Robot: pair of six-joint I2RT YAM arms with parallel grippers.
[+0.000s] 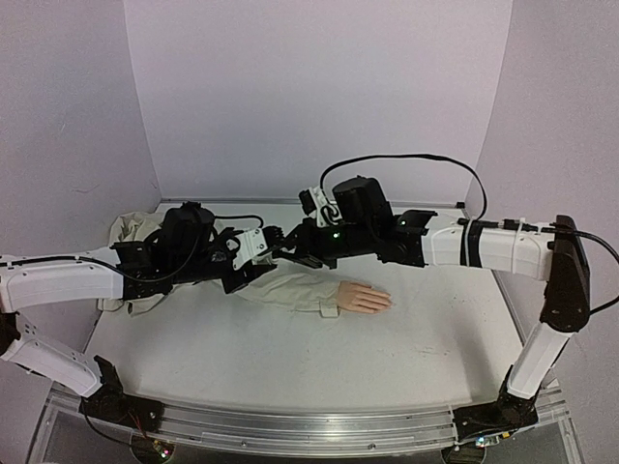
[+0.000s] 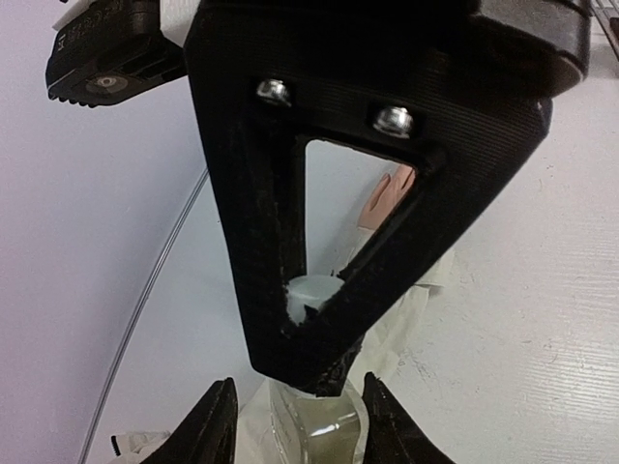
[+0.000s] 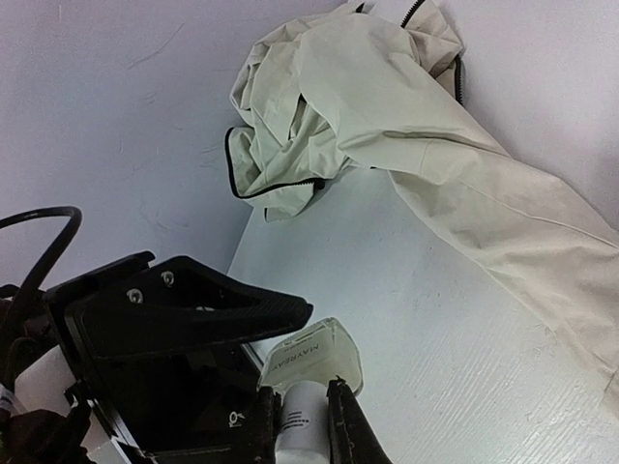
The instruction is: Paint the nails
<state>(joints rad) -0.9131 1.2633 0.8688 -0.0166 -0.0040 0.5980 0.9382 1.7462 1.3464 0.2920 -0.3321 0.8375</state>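
Arms (image 1: 58,280) had white shells, black joints, a black cable (image 1: 406,159). The right claw's (image 3: 302,425) black finger (image 2: 251,242) bore two screws (image 2: 392,119), apparently steel.

label check | clear bottle (image 3: 311,360): had a printed word along its side, looked like "MAYBREA", last letters too fuzzy to call | white cap (image 3: 305,425) right under it: tiny dark print, couldn't read it | black housing (image 2: 102,48): small pale lettering, was unreadable too

Soft even light, blurred near foreground
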